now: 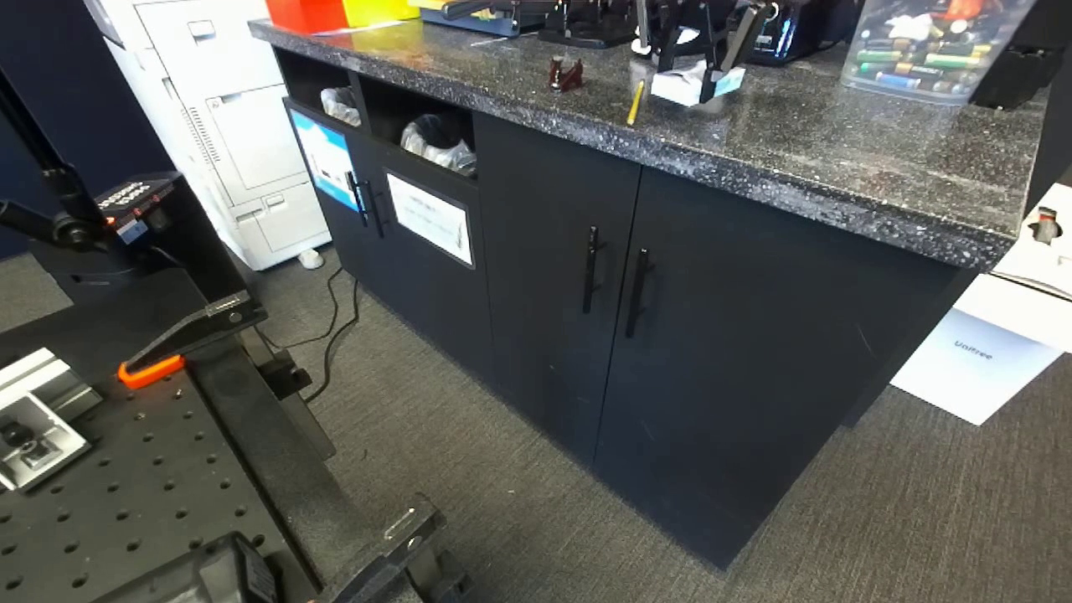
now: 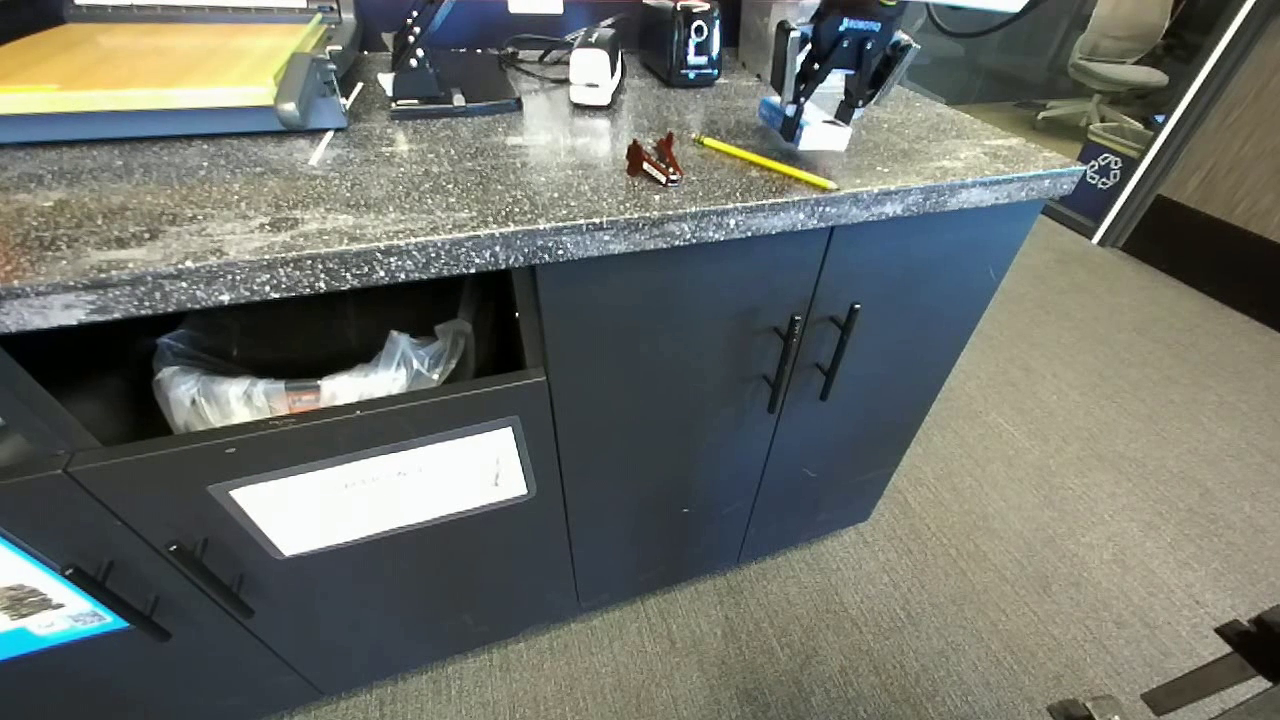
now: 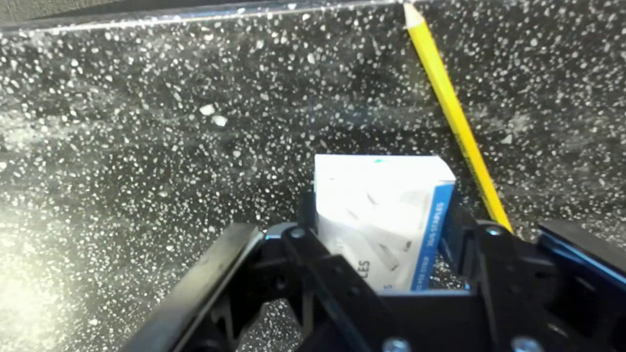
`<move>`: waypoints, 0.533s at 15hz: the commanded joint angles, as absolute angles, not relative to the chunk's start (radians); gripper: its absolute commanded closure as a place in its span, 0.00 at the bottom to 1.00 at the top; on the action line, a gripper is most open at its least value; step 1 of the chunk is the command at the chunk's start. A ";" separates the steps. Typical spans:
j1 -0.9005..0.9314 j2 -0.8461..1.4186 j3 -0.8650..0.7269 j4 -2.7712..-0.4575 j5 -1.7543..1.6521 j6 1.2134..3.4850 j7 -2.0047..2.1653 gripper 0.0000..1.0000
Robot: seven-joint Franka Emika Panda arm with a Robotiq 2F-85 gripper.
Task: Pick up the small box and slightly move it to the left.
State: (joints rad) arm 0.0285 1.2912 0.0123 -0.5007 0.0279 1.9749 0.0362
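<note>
The small box is white on top with a blue side strip printed with staples text. It also shows at the counter's right part in both exterior views. My gripper has one finger on each side of the box. The fingers look closed against its sides, nearer one end. The gripper also straddles it in both exterior views. The box looks slightly tilted; I cannot tell whether it is off the counter. Its near end is hidden by the gripper in the wrist view.
A yellow pencil lies beside the box, pointing to the counter edge. A dark red staple remover sits beyond the pencil. A white-and-black stapler, a black device and a clear battery tub stand behind.
</note>
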 commanded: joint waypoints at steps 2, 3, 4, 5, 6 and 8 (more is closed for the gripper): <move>0.017 1.312 0.014 -0.479 0.027 1.940 0.010 0.66; 0.016 1.314 0.014 -0.479 0.027 1.937 0.009 0.66; 0.017 1.315 0.014 -0.480 0.027 1.929 0.013 0.16; 0.017 1.314 0.013 -0.480 0.026 1.924 0.014 0.16; 0.015 1.311 0.012 -0.480 0.026 1.912 0.020 0.11; 0.011 1.300 0.011 -0.478 0.028 1.884 0.024 0.01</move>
State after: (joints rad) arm 0.0183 1.3092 0.0111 -0.5025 0.0279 1.9420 0.0273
